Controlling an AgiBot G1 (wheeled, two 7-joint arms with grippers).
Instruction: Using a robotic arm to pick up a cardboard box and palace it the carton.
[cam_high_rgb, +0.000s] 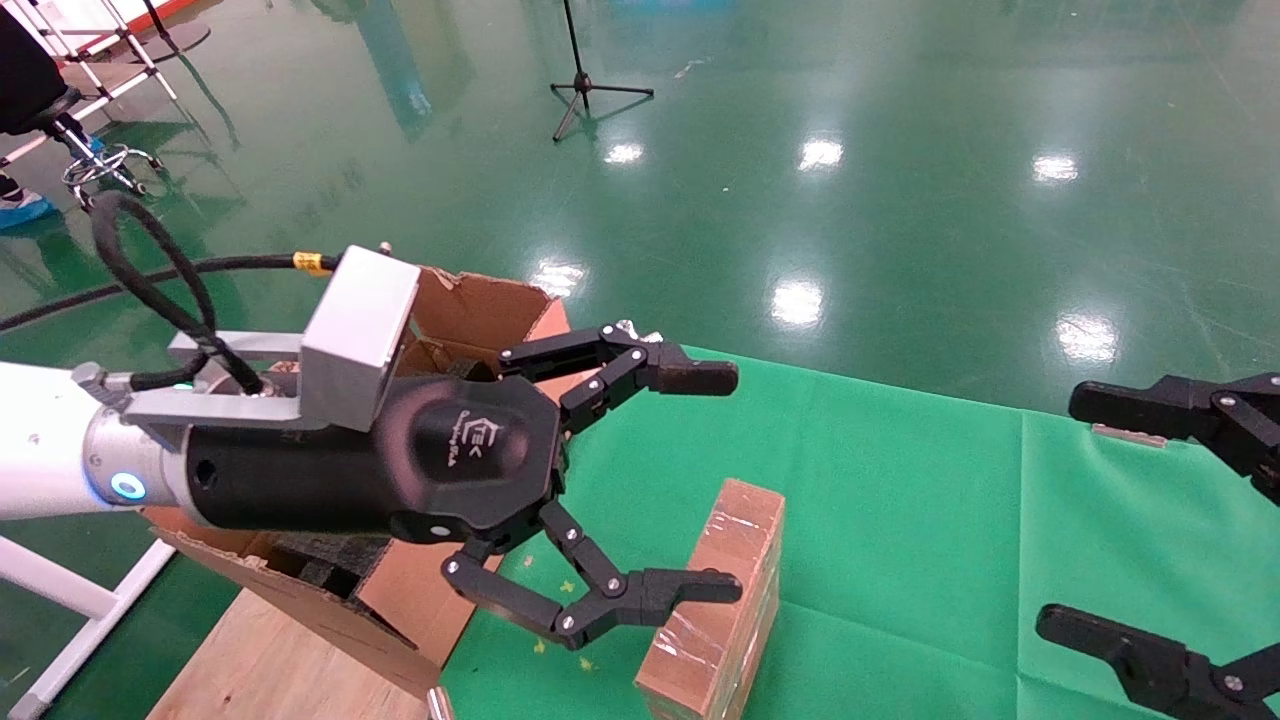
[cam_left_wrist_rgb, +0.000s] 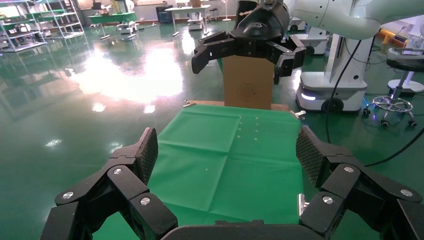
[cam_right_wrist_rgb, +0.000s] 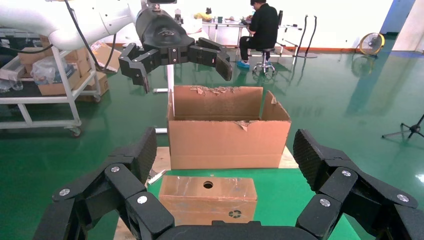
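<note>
We record one surface (cam_high_rgb: 300, 660), apparently wooden, with a green cloth (cam_high_rgb: 900, 500) spread over it; on the cloth the cardboard box (cam_high_rgb: 725, 600), beside it the carton (cam_high_rgb: 470, 320).

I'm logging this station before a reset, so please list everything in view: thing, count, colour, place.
cardboard box: one, brown with clear shiny tape, standing on edge on the green cloth, below the left tool.
carton: one, brown, ragged flaps, at the cloth's left edge on the wooden board.
green cloth: one, green, over the table.
wooden board: one, pale wood, under the carton.
tripod stand: one, black, on the green floor beyond.
seated person: one, in black, at a far desk.
left tool: one, black on a white arm, open, above the box.
right tool: one, black, open, at the cloth's right side.
</note>
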